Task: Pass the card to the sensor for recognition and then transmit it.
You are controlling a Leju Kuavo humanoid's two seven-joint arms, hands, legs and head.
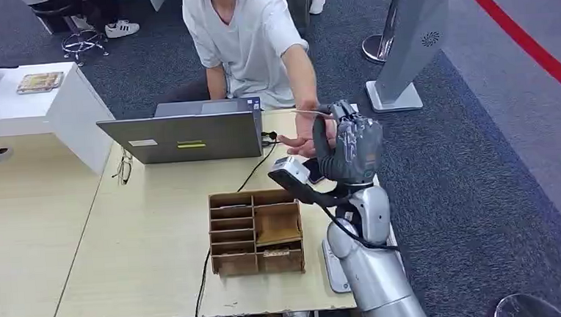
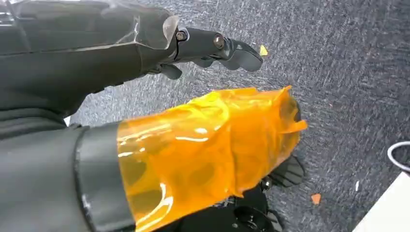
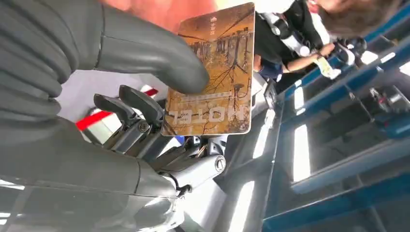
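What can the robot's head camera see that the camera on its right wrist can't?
Only the head view shows the light wooden table, the grey laptop, the brown cardboard organiser box and the person's outstretched hand reaching toward the card.

Only the right wrist view shows the card's printed face: a brown tree picture with the word HOTEL.

Both show the robot's right hand holding the brown hotel card; from the head it appears as a thin edge.
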